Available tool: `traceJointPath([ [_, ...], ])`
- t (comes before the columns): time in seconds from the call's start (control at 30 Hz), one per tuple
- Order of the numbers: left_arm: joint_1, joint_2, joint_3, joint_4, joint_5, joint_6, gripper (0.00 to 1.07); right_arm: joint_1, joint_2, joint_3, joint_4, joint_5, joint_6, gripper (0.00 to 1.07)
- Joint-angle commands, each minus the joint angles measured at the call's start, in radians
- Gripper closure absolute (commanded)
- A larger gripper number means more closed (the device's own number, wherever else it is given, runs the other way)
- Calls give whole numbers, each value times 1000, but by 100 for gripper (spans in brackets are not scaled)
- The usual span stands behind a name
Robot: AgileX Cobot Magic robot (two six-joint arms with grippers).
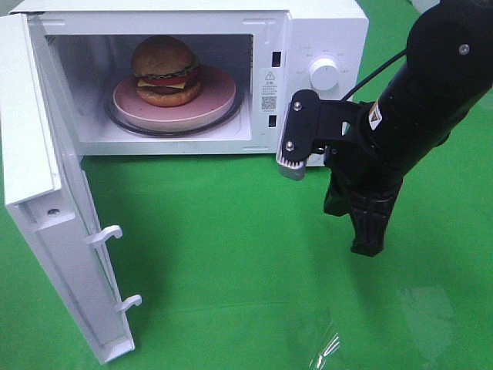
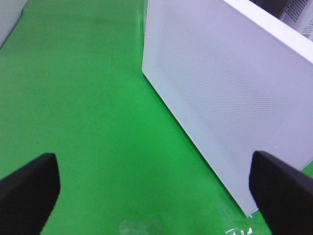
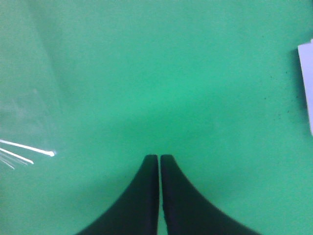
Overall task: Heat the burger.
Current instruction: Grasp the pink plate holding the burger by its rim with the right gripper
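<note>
Sitting on the pink plate (image 1: 222, 104) inside the microwave (image 1: 331, 31), the burger (image 1: 165, 69) is loaded, and that step reads as complete. Door (image 1: 46, 177) stands wide open, swung out on the left side; neither gripper is at the dial (image 1: 323, 75). Right gripper (image 1: 368, 245) hangs over the green cloth (image 1: 231, 254) in front of the oven, jaws together, empty. Left gripper (image 2: 152, 169) — jaws wide apart, nothing between them — faces the door's outer panel. Outstanding, in my judgement — close the door, set the dial

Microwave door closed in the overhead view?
No, the microwave door stands swung wide open, with the burger on the pink plate visible inside.
</note>
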Motion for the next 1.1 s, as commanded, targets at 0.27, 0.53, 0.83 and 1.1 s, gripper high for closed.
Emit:
traceJointPath([
  [0.27, 3, -16, 3, -2, -6, -1, 10, 2, -7, -7, -45, -48, -202, 56],
  [0.53, 3, -16, 3, -2, -6, -1, 10, 39, -1, -17, -123, -72, -154, 7],
  [0.83, 3, -16, 3, -2, -6, -1, 10, 115, 47, -130, -293, -95, 19, 9],
  [1.1, 3, -16, 3, -2, -6, -1, 10, 152, 164, -284, -334, -128, 45, 11],
])
